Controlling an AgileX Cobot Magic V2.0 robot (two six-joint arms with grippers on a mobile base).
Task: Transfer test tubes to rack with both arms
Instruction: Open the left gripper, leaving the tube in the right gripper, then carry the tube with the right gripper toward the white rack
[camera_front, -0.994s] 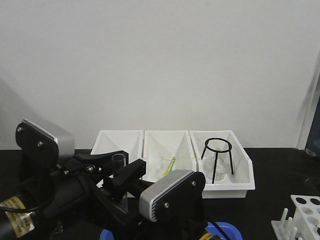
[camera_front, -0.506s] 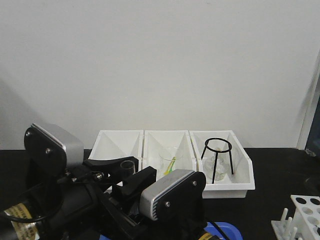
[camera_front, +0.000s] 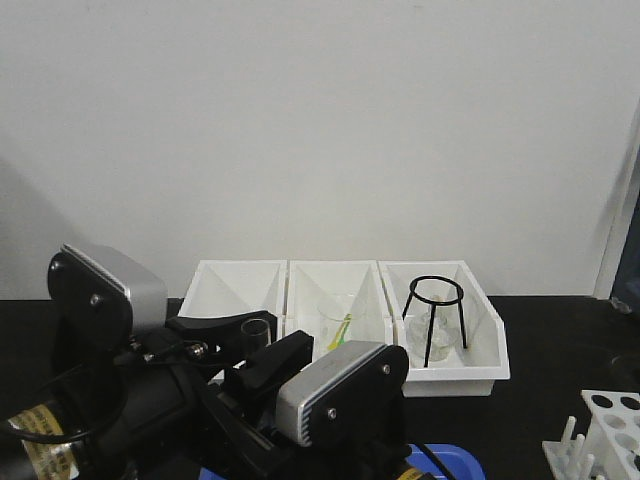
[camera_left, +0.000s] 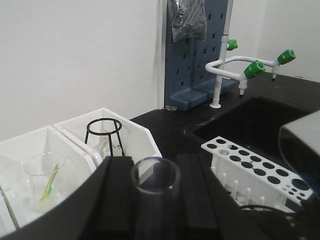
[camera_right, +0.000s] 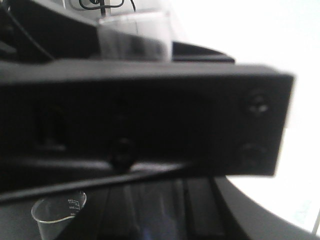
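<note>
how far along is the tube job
Early, by the look of it. Done: nothing shows yet; the rack's visible holes look empty. In hand: one tube stands mouth up, gripped in the left hand, off to one side of the rack. Left: carry that tube over and set it in a hole.

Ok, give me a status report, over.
Left gripper shut on test tube, tube upright. Right gripper close beside it, shut. Rack off to the side, visible holes empty.
</note>
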